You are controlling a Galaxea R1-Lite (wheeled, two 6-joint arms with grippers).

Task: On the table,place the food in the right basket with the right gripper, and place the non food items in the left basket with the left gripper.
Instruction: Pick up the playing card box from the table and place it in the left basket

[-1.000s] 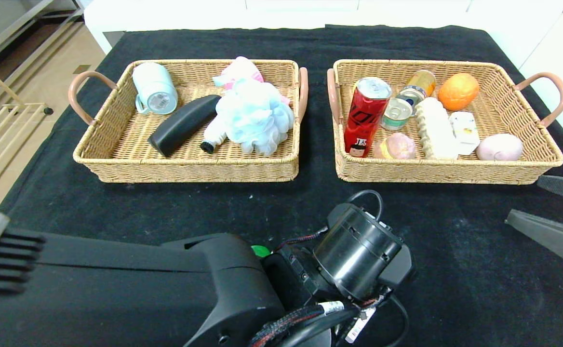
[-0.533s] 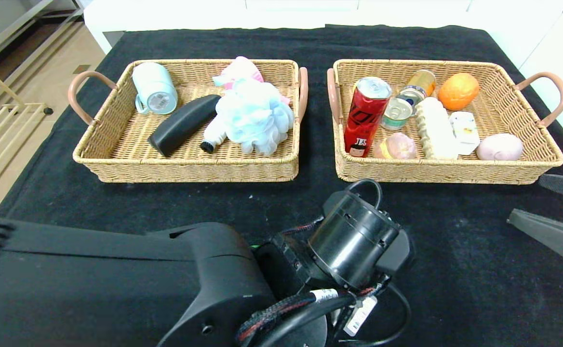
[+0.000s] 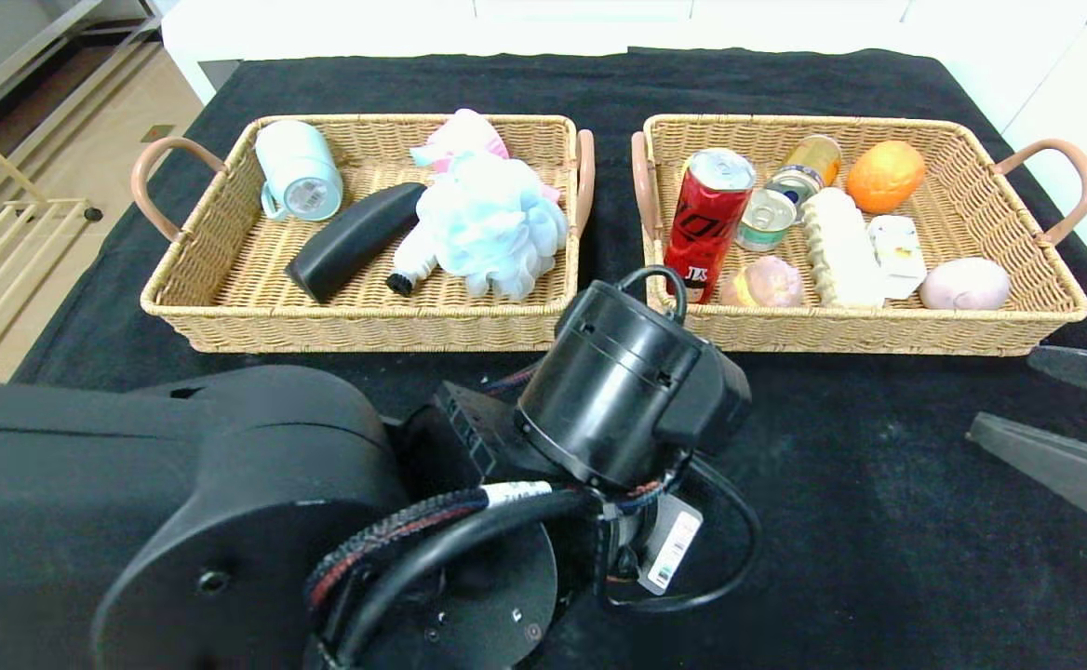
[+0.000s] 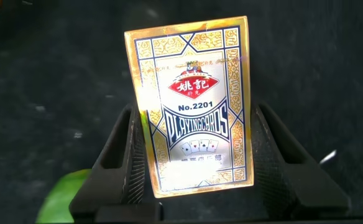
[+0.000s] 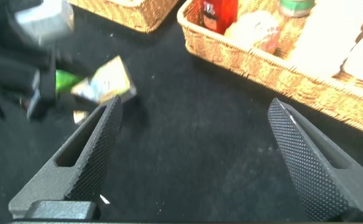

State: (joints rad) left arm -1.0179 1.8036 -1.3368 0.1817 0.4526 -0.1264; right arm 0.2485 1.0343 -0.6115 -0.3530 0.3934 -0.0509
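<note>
- The desk (image 3: pixel 878 521), under its black cloth, spreads beneath both of my jaws.
- The left basket (image 3: pixel 227 270) lies beyond my left jaws; the light-blue bath pouf (image 3: pixel 492 228) rests in it beside a black bottle (image 3: pixel 353 240) and a pale mug (image 3: pixel 299 171).
- The right basket (image 3: pixel 1018 251) lies ahead of my right jaws, well apart from them, holding the red soda can (image 3: pixel 706 219), the ridged loaf (image 3: pixel 841 247) and the small white carton (image 3: pixel 897 253) (other cans and round foods crowd in too).
- My left jaws (image 4: pixel 197 168), low over the desk before the gap between the baskets, are closed on the card box (image 4: pixel 195 106), one finger against each long side.
- My right jaws (image 5: pixel 194 162) hang spread wide over bare cloth, holding nothing.
- A green fruit (image 4: pixel 66 196) sits just beside my left jaws.
</note>
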